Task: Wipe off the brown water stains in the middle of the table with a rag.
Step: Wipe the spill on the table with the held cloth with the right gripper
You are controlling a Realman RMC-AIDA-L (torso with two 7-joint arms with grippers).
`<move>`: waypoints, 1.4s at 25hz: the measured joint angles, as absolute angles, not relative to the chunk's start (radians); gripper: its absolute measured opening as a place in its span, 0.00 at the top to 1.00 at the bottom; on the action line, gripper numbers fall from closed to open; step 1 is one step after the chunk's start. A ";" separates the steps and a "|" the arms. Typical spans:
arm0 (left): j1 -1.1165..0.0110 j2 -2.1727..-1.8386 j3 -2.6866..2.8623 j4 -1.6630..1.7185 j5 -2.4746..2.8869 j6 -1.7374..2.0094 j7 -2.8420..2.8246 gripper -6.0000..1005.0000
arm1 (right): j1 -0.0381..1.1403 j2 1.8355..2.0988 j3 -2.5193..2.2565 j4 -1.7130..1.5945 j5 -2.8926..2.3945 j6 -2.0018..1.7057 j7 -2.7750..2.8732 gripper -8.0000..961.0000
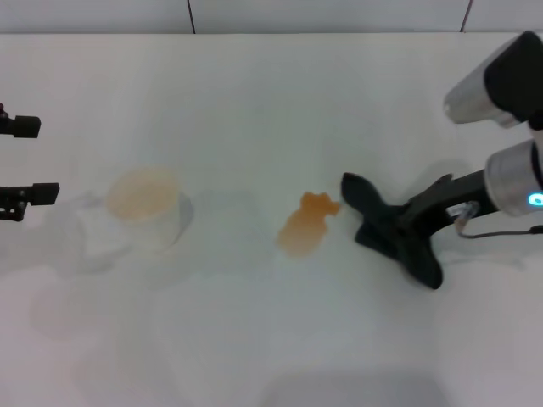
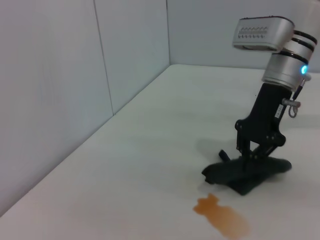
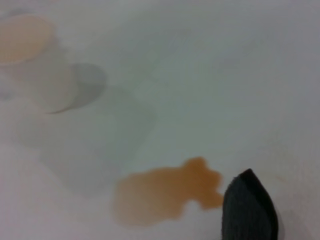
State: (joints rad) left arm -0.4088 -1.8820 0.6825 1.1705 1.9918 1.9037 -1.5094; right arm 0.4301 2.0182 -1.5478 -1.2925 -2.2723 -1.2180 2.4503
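On the table (image 1: pixel 254 102), the right gripper (image 1: pixel 399 231) pinches the rag (image 1: pixel 386 227), its tip just short of the stains (image 1: pixel 307 222); left gripper (image 1: pixel 24 161) spread.

head view: looks down from above and forward over the table (image 1: pixel 254 339), wall seam along the far edge; widest shot, takes in the cup (image 1: pixel 146 206), the brown water stains (image 1: pixel 307 222) and the rag (image 1: pixel 386 227).
left wrist view: low and off to the side, facing across the tabletop toward the right gripper (image 2: pixel 252 155) with wall panels behind; mid-range.
right wrist view: closest one, pointing steeply down at the surface; the stain fills the lower part, the rag's tip at the edge, the cup farther off.
shared: all three catch stain and rag; head and right wrist also share the cup.
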 joint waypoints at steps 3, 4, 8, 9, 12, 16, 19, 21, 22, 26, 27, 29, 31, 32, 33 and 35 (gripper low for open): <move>-0.409 -1.882 0.683 1.170 1.987 1.904 -1.506 0.14 | 0.430 2.020 -1.588 -1.299 -2.240 -1.214 2.455 0.90; -0.409 -1.882 0.683 1.170 1.986 1.904 -1.505 0.14 | 0.431 2.020 -1.604 -1.303 -2.230 -1.211 2.456 0.90; -0.407 -1.888 0.681 1.171 1.985 1.904 -1.501 0.14 | 0.431 2.022 -1.680 -1.315 -2.183 -1.192 2.461 0.90; -0.407 -1.889 0.680 1.171 1.985 1.904 -1.500 0.14 | 0.431 2.022 -1.698 -1.319 -2.171 -1.188 2.462 0.90; -0.406 -1.892 0.679 1.170 1.984 1.904 -1.499 0.14 | 0.431 2.023 -1.760 -1.331 -2.134 -1.159 2.462 0.90; -0.404 -1.893 0.679 1.170 1.983 1.905 -1.499 0.14 | 0.436 2.023 -1.827 -1.335 -2.097 -1.119 2.462 0.90; -0.404 -1.893 0.680 1.170 1.979 1.906 -1.499 0.14 | 0.450 2.025 -1.854 -1.328 -2.083 -1.098 2.462 0.90; -0.404 -1.893 0.678 1.170 1.978 1.906 -1.498 0.14 | 0.464 2.026 -1.865 -1.316 -2.077 -1.080 2.462 0.90; -0.404 -1.894 0.677 1.170 1.976 1.907 -1.498 0.14 | 0.472 2.026 -1.868 -1.310 -2.076 -1.073 2.462 0.90; -0.393 -1.897 0.677 1.170 1.963 1.907 -1.493 0.14 | 0.513 2.026 -1.868 -1.253 -2.076 -1.041 2.463 0.90; -0.391 -1.899 0.676 1.170 1.962 1.907 -1.492 0.14 | 0.519 2.026 -1.867 -1.242 -2.078 -1.035 2.463 0.90; -0.386 -1.902 0.675 1.176 1.960 1.906 -1.489 0.14 | 0.532 2.024 -1.860 -1.218 -2.084 -1.017 2.463 0.90; -0.380 -1.905 0.675 1.184 1.957 1.905 -1.489 0.14 | 0.542 2.021 -1.856 -1.199 -2.088 -0.993 2.463 0.90; -0.375 -1.907 0.675 1.190 1.955 1.904 -1.488 0.14 | 0.548 2.020 -1.855 -1.188 -2.091 -0.980 2.463 0.90; -0.370 -1.911 0.675 1.194 1.954 1.904 -1.487 0.14 | 0.560 2.019 -1.846 -1.164 -2.104 -0.959 2.463 0.90; -0.369 -1.913 0.675 1.196 1.954 1.904 -1.487 0.14 | 0.566 2.019 -1.838 -1.151 -2.115 -0.950 2.463 0.90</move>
State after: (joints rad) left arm -0.3690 -1.9131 0.6747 1.1957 1.9541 1.9035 -1.4869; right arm 0.5659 2.0194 -1.8376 -1.1506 -2.1149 -0.9498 2.4631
